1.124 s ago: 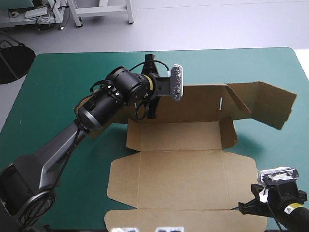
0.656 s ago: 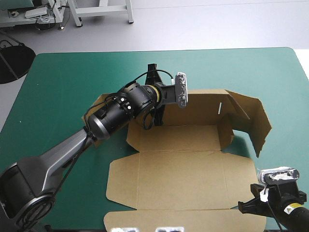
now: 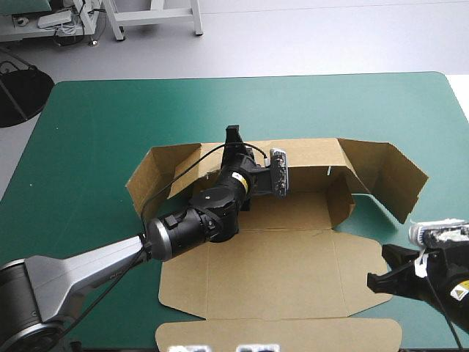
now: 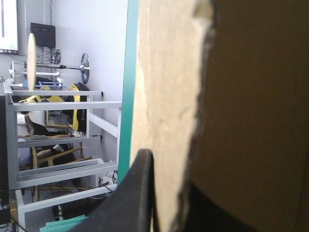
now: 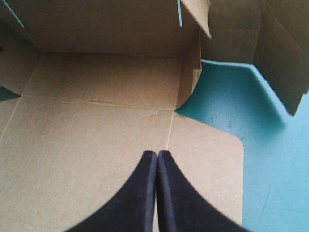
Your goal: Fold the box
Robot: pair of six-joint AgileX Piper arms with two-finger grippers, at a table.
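Centre frame, the left pincer point(image 3: 235, 147) grips the back wall point(image 3: 311, 152) of the brown cardboard box point(image 3: 293, 271); hold it upright while the right pincer point(image 5: 156, 159), fingers pressed together, moves through the air.

Bright even light, soft shadows beside the box point(image 3: 286, 271), its board dark in left wrist view
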